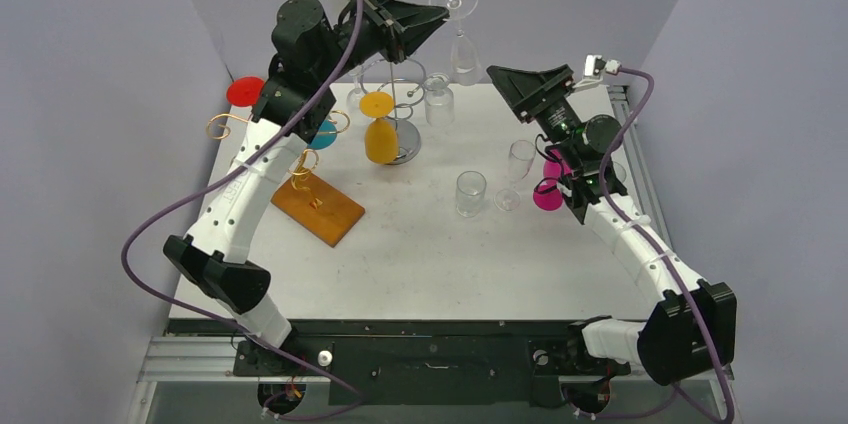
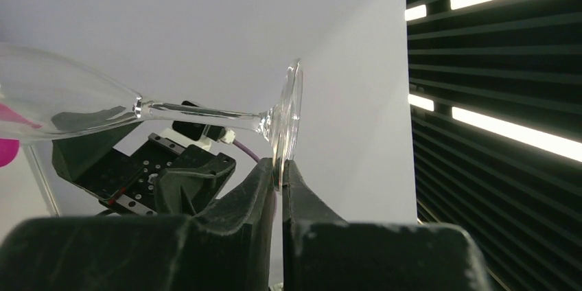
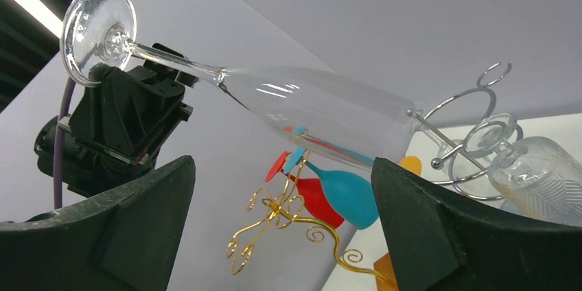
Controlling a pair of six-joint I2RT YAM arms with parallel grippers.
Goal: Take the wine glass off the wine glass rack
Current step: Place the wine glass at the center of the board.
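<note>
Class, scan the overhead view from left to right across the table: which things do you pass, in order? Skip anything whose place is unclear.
Red glass → wooden base → orange glass → short-stemmed glass → tumbler → magenta glass.

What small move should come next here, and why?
Probably ease the open right gripper around the bowl of the wine glass and close gently: the left gripper pinches only the edge of its foot, and the bowl lies framed between the right fingers, near the silver rack.
</note>
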